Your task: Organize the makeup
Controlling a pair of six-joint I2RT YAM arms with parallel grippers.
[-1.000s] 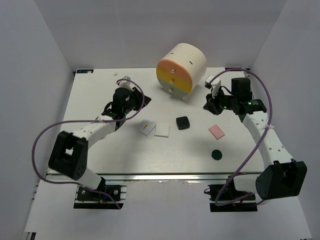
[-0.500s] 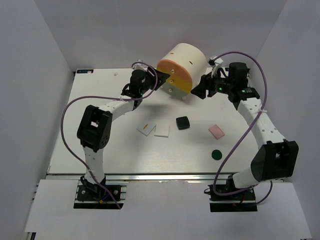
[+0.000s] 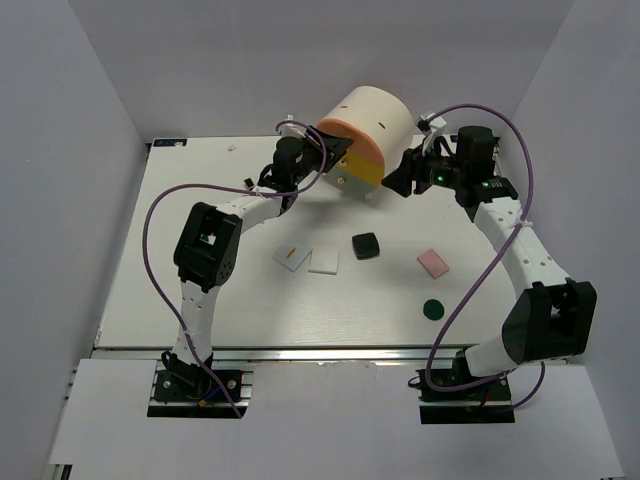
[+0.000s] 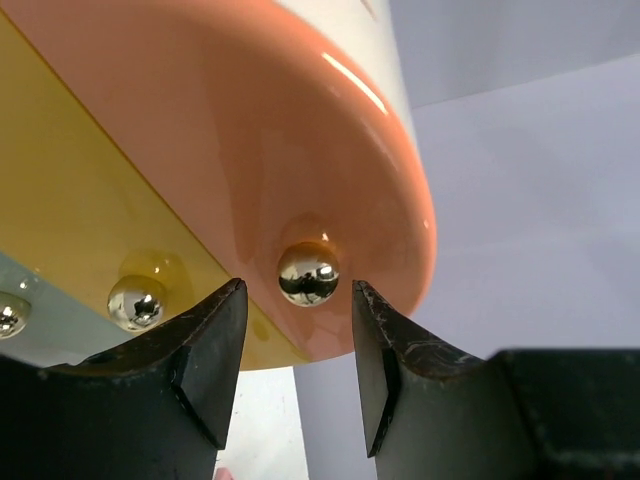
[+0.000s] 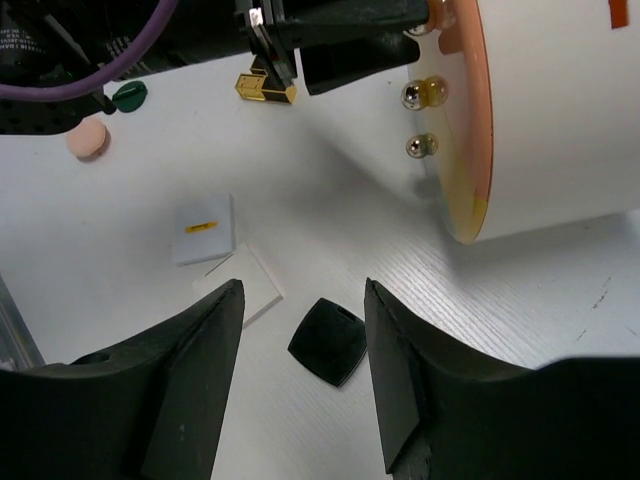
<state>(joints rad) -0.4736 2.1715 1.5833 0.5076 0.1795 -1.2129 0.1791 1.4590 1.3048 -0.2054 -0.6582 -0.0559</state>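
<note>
Top view first. The cream cylinder (image 3: 378, 112) sits at twelve o'clock on the desk (image 3: 190, 290), and both arms crowd it. The left gripper (image 3: 330, 148) is up at its drawer face, and the right gripper (image 3: 405, 180) is just off its three o'clock side.

The makeup lies loose on the desk. Two white palettes (image 3: 308, 259) touch near the centre, with the black compact (image 3: 366, 245) close at their three o'clock. The pink square (image 3: 433, 263) is further that way, and the dark green disc (image 3: 433, 309) is out at five o'clock.

Over to the left wrist. The jaws are released and straddle the top knob (image 4: 308, 274) on the peach drawer (image 4: 250, 150), with a gap on each side. The yellow drawer (image 4: 70, 200) and its second knob (image 4: 136, 302) sit at eight o'clock of it.

Here's our worry: that knob is small, round and shiny, so a squeeze slightly off centre could slip right off it. A pull could also drag the whole cylinder along if nothing braces it.

Right wrist now. The jaws are spread wide and hold nothing, looking down over the compact and palettes. A lipstick tube (image 5: 265, 88), a peach round piece (image 5: 87, 139) and a green piece (image 5: 130, 95) lie up around eleven o'clock.

As for the container, every drawer front we see looks shut. We cannot tell what is inside, and no makeup shows in it.
</note>
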